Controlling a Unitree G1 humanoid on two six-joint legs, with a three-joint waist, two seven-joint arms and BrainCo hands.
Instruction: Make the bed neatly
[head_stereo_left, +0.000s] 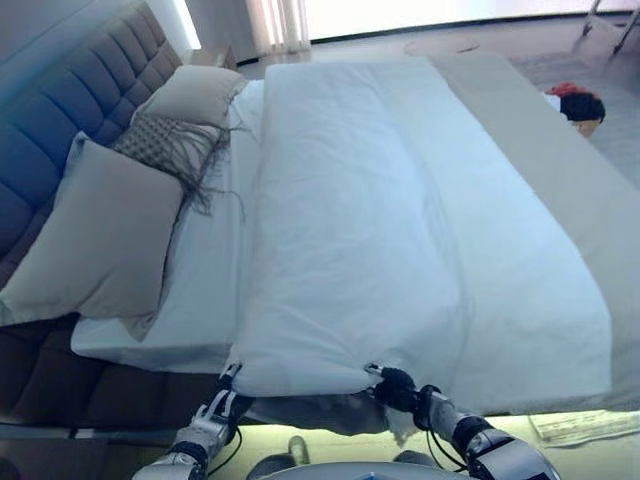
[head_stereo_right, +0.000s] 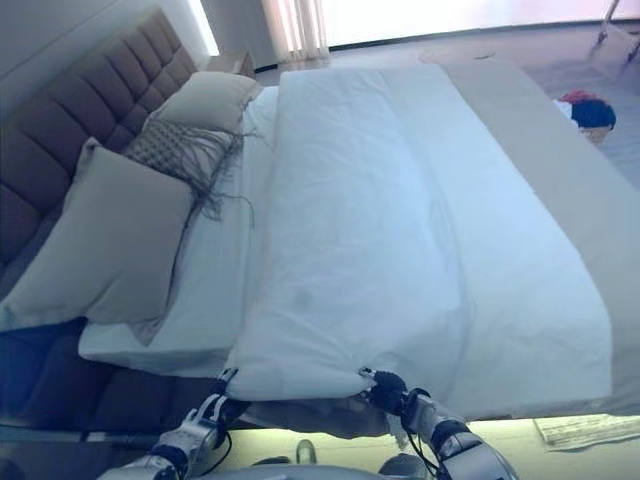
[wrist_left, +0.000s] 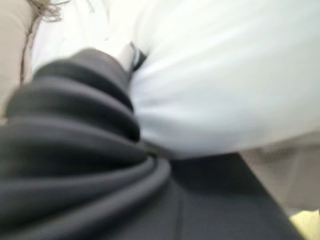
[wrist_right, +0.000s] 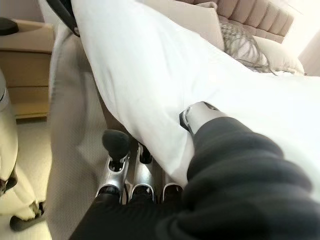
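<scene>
**Two hands at the near edge of the duvet**

Two hands meet the white duvet (head_stereo_left: 380, 220) along its near edge, at the side of the bed (head_stereo_left: 40, 385) closest to the robot. The duvet lies spread over most of the mattress, its top edge short of the pillows, with a strip of white sheet (head_stereo_left: 205, 280) bare beside it.

The right hand (head_stereo_left: 398, 388) sits at the duvet's lower hem, right of the near corner. In its wrist view the thumb lies on top of the white cloth and the fingers (wrist_right: 116, 145) reach under it, so the hem is pinched between them.

The left hand (head_stereo_left: 222, 400) is just under the near corner of the duvet, touching its edge. Its wrist view shows mostly the dark cover pressed against the cloth; whether its fingers grip anything cannot be told.

At the head of the bed, by the tufted headboard (head_stereo_left: 60, 130), a large beige pillow (head_stereo_left: 95, 240) leans nearest, then a fringed patterned cushion (head_stereo_left: 165, 145), then another beige pillow (head_stereo_left: 195, 95). A beige runner (head_stereo_left: 560, 170) covers the foot of the bed.
</scene>
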